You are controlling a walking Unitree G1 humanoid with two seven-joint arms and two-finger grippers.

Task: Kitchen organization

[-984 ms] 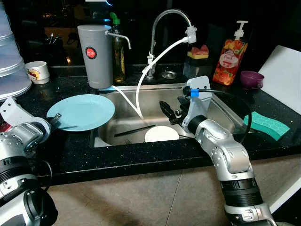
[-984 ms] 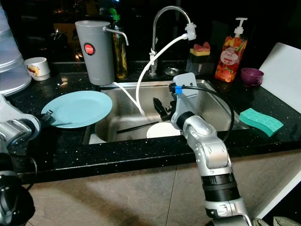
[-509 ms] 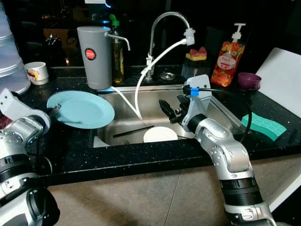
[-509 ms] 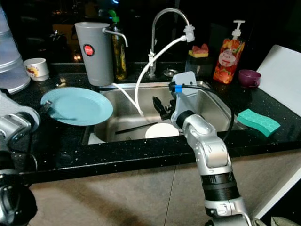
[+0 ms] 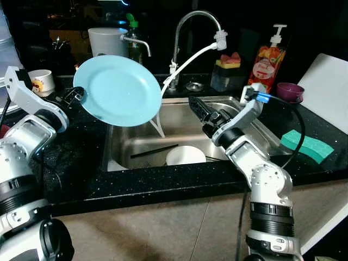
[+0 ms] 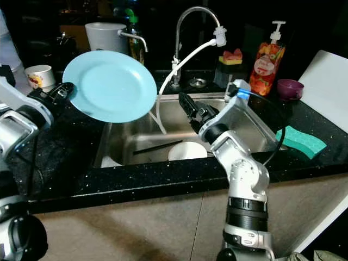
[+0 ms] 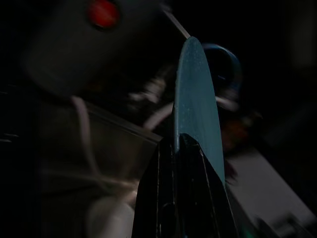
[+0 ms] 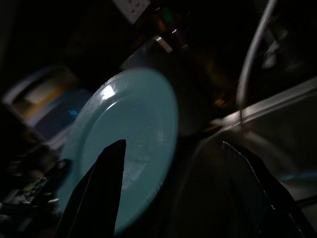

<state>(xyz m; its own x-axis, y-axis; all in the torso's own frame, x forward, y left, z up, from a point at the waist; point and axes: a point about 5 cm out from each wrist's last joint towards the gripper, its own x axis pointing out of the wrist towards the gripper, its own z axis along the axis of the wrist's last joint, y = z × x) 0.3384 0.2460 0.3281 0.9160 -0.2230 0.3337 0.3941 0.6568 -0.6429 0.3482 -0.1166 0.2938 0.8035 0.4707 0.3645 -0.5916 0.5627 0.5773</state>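
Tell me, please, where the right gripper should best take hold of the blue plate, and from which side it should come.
Grip the blue plate at its thin free rim nearest the sink, opposite the left gripper that pinches its other edge. The open right gripper should probably come from the sink side, fingers straddling the rim, since the plate stands tilted up.

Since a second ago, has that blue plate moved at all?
Yes. The left hand has lifted the blue plate off the counter and tilted it nearly upright; it now hides most of the grey dispenser it lay below.
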